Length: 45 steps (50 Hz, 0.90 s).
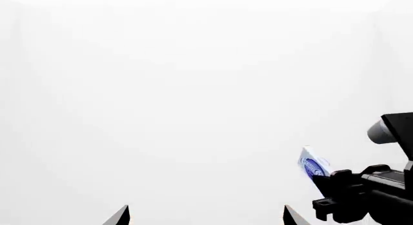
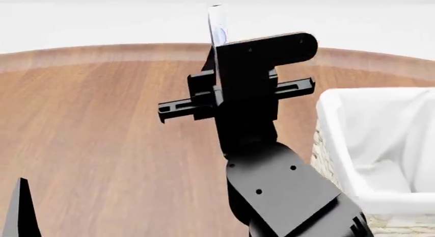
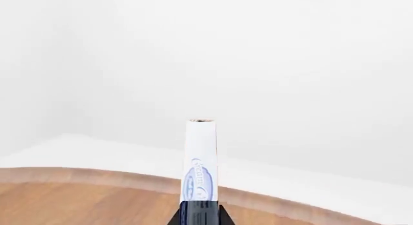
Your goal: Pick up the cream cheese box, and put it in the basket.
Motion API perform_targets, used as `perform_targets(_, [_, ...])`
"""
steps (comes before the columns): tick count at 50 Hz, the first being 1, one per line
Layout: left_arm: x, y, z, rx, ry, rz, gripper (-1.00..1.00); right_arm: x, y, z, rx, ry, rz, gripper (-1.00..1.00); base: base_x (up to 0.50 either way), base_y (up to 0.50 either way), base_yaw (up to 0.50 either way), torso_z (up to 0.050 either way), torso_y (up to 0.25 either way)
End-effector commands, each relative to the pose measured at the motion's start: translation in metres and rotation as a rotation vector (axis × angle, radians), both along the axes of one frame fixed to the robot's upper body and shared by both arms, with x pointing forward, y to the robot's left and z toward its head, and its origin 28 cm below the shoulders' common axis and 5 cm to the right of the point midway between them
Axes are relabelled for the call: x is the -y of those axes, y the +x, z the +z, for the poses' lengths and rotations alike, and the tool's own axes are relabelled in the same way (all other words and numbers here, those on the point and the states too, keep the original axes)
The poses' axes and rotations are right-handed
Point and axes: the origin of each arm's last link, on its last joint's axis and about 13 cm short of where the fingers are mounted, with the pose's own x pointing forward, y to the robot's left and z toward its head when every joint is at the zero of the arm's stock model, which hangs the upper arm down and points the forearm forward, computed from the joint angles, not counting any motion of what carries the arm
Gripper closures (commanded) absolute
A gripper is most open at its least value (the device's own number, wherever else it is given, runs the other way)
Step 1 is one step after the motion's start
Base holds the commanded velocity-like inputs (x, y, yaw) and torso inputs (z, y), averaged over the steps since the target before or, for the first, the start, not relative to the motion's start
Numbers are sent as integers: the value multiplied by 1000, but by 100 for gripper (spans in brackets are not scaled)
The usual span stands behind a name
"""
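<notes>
White cream cheese box (image 3: 201,162) bears a blue oval, perhaps lettered; table (image 2: 102,135) reddish-brown wood.

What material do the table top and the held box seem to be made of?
Table: apparently wood, smooth, reddish-brown with visible grain streaks. Cream cheese box: probably thin printed cardboard, white with a blue oval mark, held in the right claw.

Smooth wooden table (image 2: 102,120) with a soft sheen; matt black gripper (image 2: 216,53); smooth white printed box (image 3: 200,157); rough woven basket (image 2: 325,163) lined with white cloth.
</notes>
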Motion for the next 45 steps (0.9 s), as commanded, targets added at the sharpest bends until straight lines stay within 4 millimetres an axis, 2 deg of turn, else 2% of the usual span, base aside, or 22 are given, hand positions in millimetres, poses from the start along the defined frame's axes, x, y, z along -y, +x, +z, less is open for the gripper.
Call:
perform_targets(1, [0, 0, 0, -3, 1, 0, -100, 3, -33, 52, 176, -3, 33, 100, 0, 0, 0, 0, 250])
perform_targets(6, [0, 0, 0, -4, 3, -2, -100, 8, -45, 77, 241, 7, 37, 100, 0, 0, 0, 0, 250])
perform_targets(11, [0, -1, 0, -3, 3, -1, -100, 19, -50, 90, 278, 1, 15, 100, 0, 0, 0, 0, 250])
perform_targets(16, [1, 0, 0, -1, -1, 0, -100, 33, -47, 93, 282, 1, -21, 100, 0, 0, 0, 0, 209])
perform_targets(25, [0, -1, 1, 6, 3, 5, -100, 71, -48, 94, 284, -11, -110, 100, 0, 0, 0, 0, 2])
perform_targets(34, [-1, 0, 2, 12, 0, 7, -100, 105, -57, 110, 303, -21, -191, 100, 0, 0, 0, 0, 0])
perform_targets(38, [-1, 0, 3, 13, 1, 10, -100, 122, -53, 110, 279, -42, -245, 100, 0, 0, 0, 0, 0])
perform_targets(45, [-2, 1, 3, 12, -2, 14, -100, 141, -53, 107, 260, -47, -296, 100, 0, 0, 0, 0, 0])
